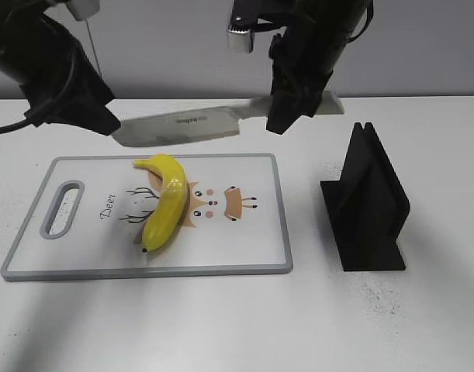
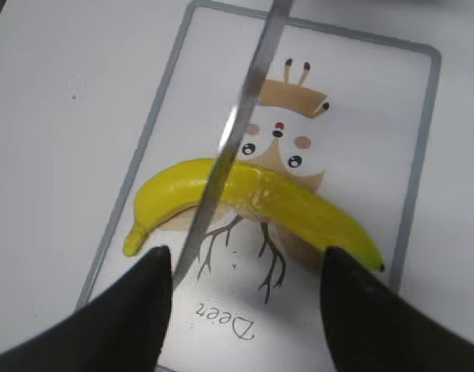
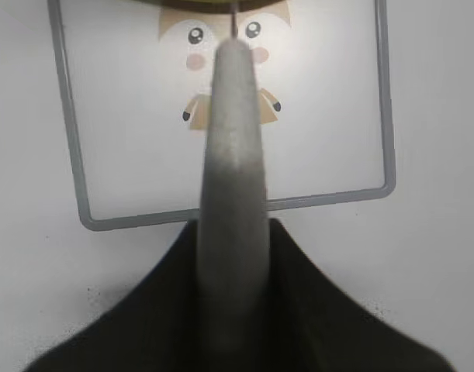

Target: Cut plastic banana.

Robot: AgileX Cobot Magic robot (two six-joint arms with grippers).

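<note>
Exterior view: the right gripper point(image 1: 287, 108), clamped on the knife point(image 1: 182, 128), holds its blade above and across the plastic banana point(image 1: 165, 203) lying diagonally on the cutting board point(image 1: 260, 263), while the left gripper point(image 2: 244, 298) hovers wide open.

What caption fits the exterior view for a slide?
Right gripper holds a knife above the plastic banana on the cutting board.

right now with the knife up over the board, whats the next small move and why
Probably lower the right hand straight down. It grips the grey handle of the broad steel knife, whose blade hangs above the glossy yellow plastic banana without touching it. In the left wrist view the blade edge already crosses the banana left of its middle, over the grey-rimmed white cutting board. The left hand is open, holding nothing.
</note>
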